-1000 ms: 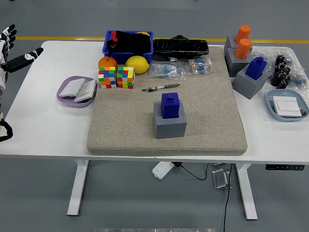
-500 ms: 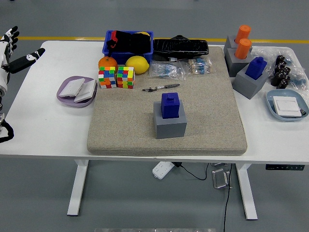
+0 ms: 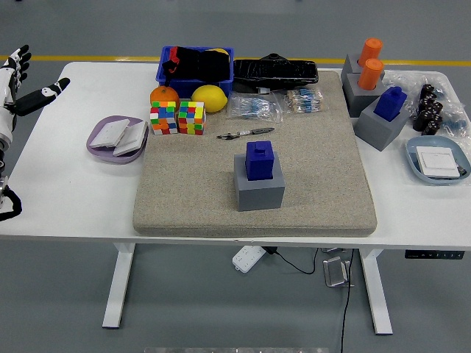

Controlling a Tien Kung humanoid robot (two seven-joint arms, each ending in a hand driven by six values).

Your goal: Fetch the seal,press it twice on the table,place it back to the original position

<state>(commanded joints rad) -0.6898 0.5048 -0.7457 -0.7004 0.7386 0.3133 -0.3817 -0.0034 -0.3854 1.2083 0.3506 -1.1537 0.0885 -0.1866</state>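
A white table (image 3: 73,184) is covered by a beige mat (image 3: 316,169). The blue seal (image 3: 258,159) is seated in its grey base (image 3: 259,191), well right of the left hand's (image 3: 16,77) spread, empty fingers (image 3: 48,92).

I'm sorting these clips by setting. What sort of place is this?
Probably a robotics lab or test hall: a white height-adjustable table on a grey floor with a yellow line, and staged props such as the blue seal and puzzle cubes.

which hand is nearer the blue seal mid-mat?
Left. The left hand hovers open at the table's far-left edge, well away from the seal. The right hand isn't in view.
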